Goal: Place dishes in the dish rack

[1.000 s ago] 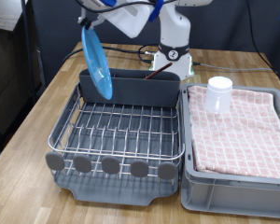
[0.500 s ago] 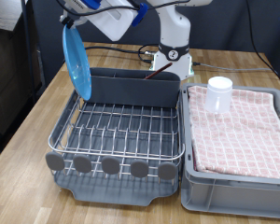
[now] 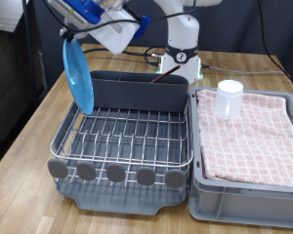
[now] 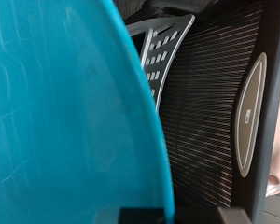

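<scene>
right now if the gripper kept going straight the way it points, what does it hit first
Most likely the black mesh chair beside the table: the gripper slants down past the rack, holding the blue plate, whose lower edge hangs by the rack's rim at the exterior view's left. Depth is unclear, so it might miss.

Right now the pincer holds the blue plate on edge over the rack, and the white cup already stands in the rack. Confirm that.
Wrong on the cup. The exterior view shows the white cup on the pink checked cloth in the grey bin, not in the rack. The pincer does hold the blue plate on edge.
</scene>
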Motion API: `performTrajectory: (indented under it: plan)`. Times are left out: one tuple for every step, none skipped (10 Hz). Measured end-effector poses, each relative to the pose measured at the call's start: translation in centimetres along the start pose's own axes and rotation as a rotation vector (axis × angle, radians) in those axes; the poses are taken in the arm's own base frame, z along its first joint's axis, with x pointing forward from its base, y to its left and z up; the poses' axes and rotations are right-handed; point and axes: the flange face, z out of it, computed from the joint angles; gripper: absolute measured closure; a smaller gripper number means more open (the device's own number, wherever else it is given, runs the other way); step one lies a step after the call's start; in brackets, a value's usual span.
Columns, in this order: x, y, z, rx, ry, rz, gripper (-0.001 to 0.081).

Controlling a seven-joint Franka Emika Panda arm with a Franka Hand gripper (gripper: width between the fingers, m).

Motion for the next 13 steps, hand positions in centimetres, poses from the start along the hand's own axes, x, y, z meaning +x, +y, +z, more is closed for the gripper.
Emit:
performTrajectory:
  plan:
    - [-0.4,-0.3,0.6,-0.002,0.003,0.003,0.0790]
    - [-0.9,-0.5,1.2,0.000,0.004,0.009,0.0790]
    - [-1.5,-0.8,1.8,0.006,0.006,0.011,0.0790]
    - [-2.1,-1.2,2.3,0.019,0.011,0.006,0.0790]
    - [-2.7,-1.5,2.9,0.029,0.014,0.001,0.0790]
    - [-3.3,-1.8,3.4,0.037,0.019,-0.001,0.0790]
    - [-3.8,-2.1,3.8,0.042,0.021,-0.002,0.0790]
    - [-4.2,-2.3,4.1,0.043,0.022,-0.002,0.0790]
    - [-4.6,-2.6,4.3,0.047,0.022,-0.004,0.0790]
    - [-4.9,-2.8,4.6,0.050,0.021,-0.004,0.0790]
    - [-5.2,-2.9,4.7,0.051,0.021,-0.005,0.0790]
    - [-5.6,-3.1,4.9,0.052,0.020,-0.003,0.0790]
    - [-5.9,-3.2,5.0,0.054,0.018,-0.001,0.0790]
